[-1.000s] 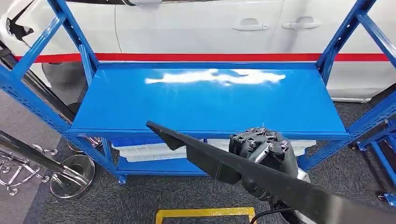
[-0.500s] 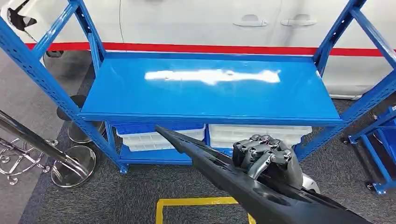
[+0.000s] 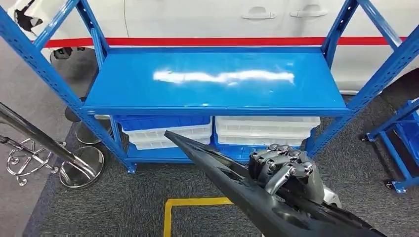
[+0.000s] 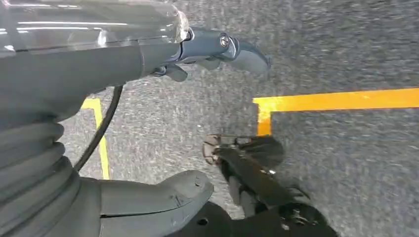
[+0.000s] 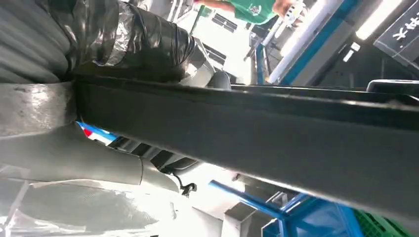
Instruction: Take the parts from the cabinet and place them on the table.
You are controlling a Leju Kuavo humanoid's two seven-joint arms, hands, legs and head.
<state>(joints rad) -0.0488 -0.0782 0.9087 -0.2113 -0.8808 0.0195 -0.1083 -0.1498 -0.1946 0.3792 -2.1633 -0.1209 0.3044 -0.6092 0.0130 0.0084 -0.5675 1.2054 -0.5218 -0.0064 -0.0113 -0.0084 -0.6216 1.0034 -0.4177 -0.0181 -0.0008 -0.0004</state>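
Head view: a blue metal shelving rack (image 3: 217, 81) stands ahead on dark grey carpet, its glossy upper shelf reflecting a light. On the lower shelf sit stacked plastic bins, a blue bin (image 3: 165, 122) over white ones on the left and white bins (image 3: 267, 129) on the right; their contents cannot be made out. Nearer, the right hand (image 3: 284, 170) grips a long black part (image 3: 237, 185), fingers curled over its upper edge. The part is a contoured, glossy piece with recesses and a pointed tip; its long axis runs from near right to far left, tip toward the bins. Yellow floor tape (image 3: 195, 205) lies below it. Chrome stanchion bases (image 3: 79, 173) stand on the left.

Left wrist view: the left hand (image 4: 163, 123) hangs over the carpet, thumb and fingers apart, holding nothing.

Right wrist view: the part (image 5: 276, 133) crosses as a dark smooth bar, held against the hand.
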